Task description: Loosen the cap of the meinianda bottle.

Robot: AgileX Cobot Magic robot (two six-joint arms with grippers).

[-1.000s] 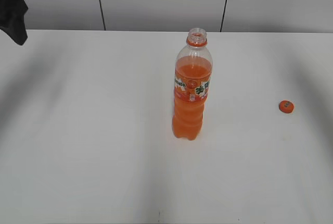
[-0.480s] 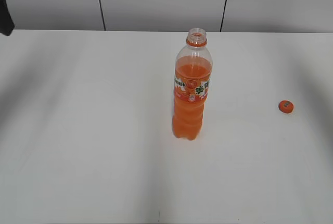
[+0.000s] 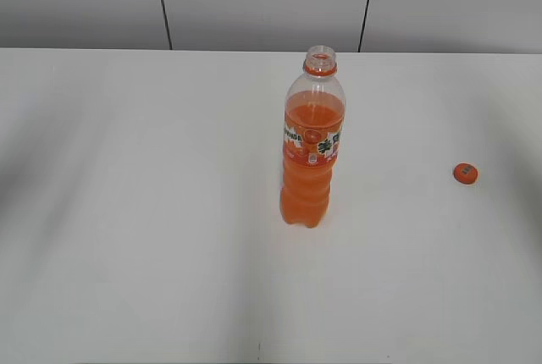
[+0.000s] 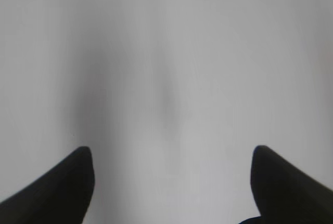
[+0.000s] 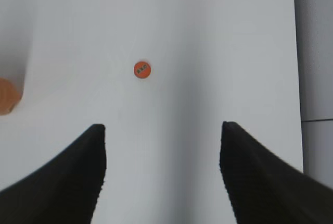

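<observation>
The bottle (image 3: 312,148) stands upright and uncapped mid-table (image 3: 135,237), its cap (image 3: 466,173) lying flat well off to its right, while the left gripper (image 4: 171,182) and right gripper (image 5: 162,166) hang wide apart, holding nothing.

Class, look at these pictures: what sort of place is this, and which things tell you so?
Probably a lab or test bench rather than a home: a bare white table against plain grey wall panels, holding only an opened soda bottle and its loose orange cap.
</observation>
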